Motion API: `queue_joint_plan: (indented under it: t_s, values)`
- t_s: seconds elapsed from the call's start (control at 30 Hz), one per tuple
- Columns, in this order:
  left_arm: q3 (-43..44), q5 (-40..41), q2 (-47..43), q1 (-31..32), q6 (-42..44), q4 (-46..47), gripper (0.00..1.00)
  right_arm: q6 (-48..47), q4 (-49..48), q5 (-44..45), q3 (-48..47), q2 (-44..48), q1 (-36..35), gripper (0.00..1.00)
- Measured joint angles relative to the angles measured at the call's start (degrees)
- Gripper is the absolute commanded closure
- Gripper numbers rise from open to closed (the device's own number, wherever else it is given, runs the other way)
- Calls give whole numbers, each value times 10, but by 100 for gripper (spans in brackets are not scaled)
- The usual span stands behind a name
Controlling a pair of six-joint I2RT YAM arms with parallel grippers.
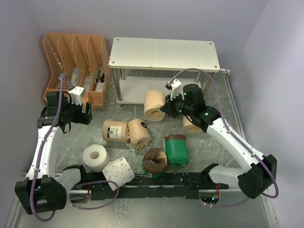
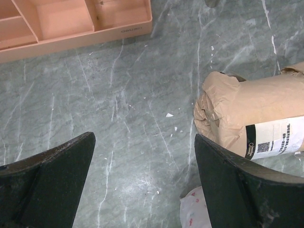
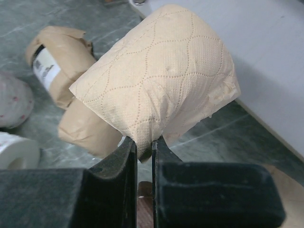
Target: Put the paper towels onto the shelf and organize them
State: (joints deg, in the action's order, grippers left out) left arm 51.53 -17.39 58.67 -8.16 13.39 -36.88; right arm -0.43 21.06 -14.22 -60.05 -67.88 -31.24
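Note:
My right gripper (image 1: 165,110) (image 3: 144,142) is shut on the wall of a bare tan paper towel roll (image 1: 155,105) (image 3: 161,80), just in front of the shelf (image 1: 164,53) (image 3: 270,52). A second bare tan roll (image 1: 191,125) lies partly hidden under the right arm. On the table lie two tan-wrapped rolls (image 1: 115,130) (image 1: 139,134), a white roll (image 1: 96,156), a dotted roll (image 1: 118,172) and two green-and-brown-wrapped rolls (image 1: 176,148) (image 1: 155,160). My left gripper (image 1: 87,114) (image 2: 142,147) is open over bare table, with a tan-wrapped roll (image 2: 256,118) to its right.
An orange slotted organizer (image 1: 76,61) (image 2: 71,23) stands at the back left, close to the left gripper. The shelf's thin metal legs (image 1: 119,88) stand beside the held roll. Walls close in the table on the left, back and right.

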Motion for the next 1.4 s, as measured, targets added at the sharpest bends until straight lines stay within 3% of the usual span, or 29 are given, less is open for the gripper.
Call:
queue_joint_plan:
  t_s: [0.3, 0.53, 0.7, 0.87, 1.2, 1.4]
  values:
    - [-26, 13, -66, -6, 2, 5, 3, 73, 20, -51, -1, 0, 23, 100]
    - [-26, 22, -50, -17, 2, 14, 3, 399, -54, -131, 103, 28, 146, 100]
    - [-26, 24, -43, -24, 2, 14, 3, 645, -119, -134, 179, 14, 207, 100]
    - [-26, 24, -46, -39, 2, 14, 3, 793, -195, -108, 180, 6, 269, 100]
    - [-26, -13, -23, -57, 12, 8, 3, 918, -327, -1, 214, 5, 364, 100]
    - [-26, -25, -26, -59, 14, 5, 3, 956, -376, -3, 227, -38, 373, 100]
